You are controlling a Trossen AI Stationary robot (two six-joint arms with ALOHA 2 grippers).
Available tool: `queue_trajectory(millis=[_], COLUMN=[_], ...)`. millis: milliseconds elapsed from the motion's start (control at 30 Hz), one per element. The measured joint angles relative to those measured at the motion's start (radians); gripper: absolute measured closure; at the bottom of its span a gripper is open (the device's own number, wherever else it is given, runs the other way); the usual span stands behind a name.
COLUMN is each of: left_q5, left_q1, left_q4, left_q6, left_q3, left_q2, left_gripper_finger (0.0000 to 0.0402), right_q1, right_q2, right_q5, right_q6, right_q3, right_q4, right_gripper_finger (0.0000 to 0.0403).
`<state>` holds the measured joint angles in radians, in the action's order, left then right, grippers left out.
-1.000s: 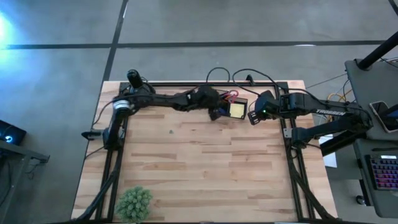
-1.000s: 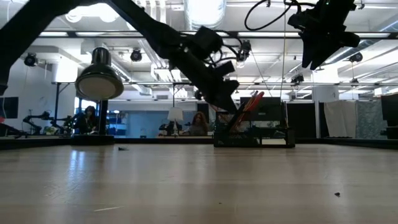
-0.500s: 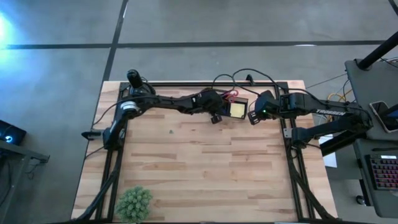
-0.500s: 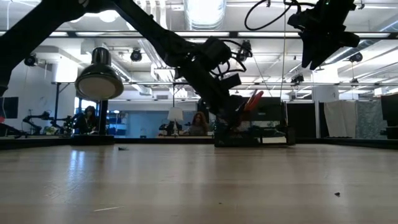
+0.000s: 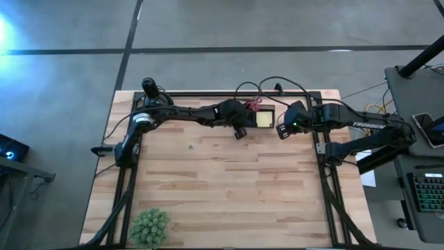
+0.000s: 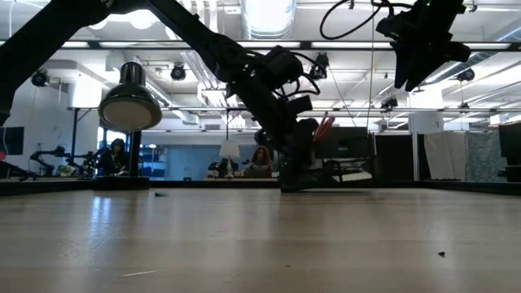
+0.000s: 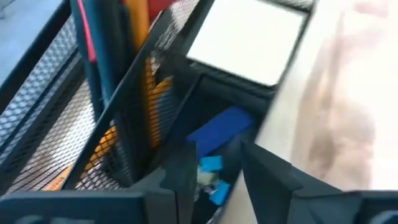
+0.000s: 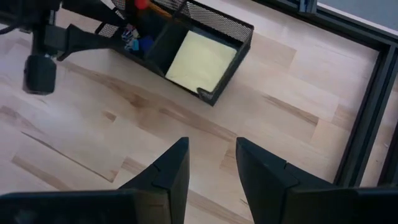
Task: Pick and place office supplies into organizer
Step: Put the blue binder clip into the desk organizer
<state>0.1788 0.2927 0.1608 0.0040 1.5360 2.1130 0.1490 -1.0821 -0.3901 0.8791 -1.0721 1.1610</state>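
Two arms are in play, but only my left is working. My left gripper (image 5: 241,130) hangs over the black wire-mesh organizer (image 5: 268,110) at the far edge of the wooden worktop (image 5: 222,187), its fingers (image 7: 186,174) parted above a compartment that holds small blue pieces (image 7: 219,130), with nothing between them. I judge this a drop-off step: an item looks just released into that cell. The square yellow sticky-note pad (image 8: 200,60) lies flat in the neighbouring compartment, and orange pencils (image 7: 134,15) and a red-handled item (image 5: 257,105) stand in the tall mesh section. My right gripper (image 8: 211,171) waits just beside the organizer, above bare wood, fingers apart and empty. Next I would lift the left gripper straight up, clear of the mesh walls, then look for any supplies left.
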Motion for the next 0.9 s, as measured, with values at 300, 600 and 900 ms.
queue_trajectory(millis=[300,600,900], left_q5=[-0.052,-0.045,-0.083], left_q1=[-0.025,-0.05,-0.072], left_q4=[0.003,0.444,0.626], left_q6=[0.002,0.036,0.279], left_q3=[-0.005,-0.051,-0.496], left_q2=[-0.107,-0.265,-0.568], left_gripper_finger=[0.0279,0.0279,0.0279], right_q1=[0.0,0.0,0.0], right_q2=[0.0,0.0,0.0], right_q5=[0.0,0.0,0.0], right_q6=[0.0,0.0,0.0], right_q3=[0.0,0.0,0.0], right_q4=[0.0,0.0,0.0], right_gripper_finger=[0.028,0.028,0.028])
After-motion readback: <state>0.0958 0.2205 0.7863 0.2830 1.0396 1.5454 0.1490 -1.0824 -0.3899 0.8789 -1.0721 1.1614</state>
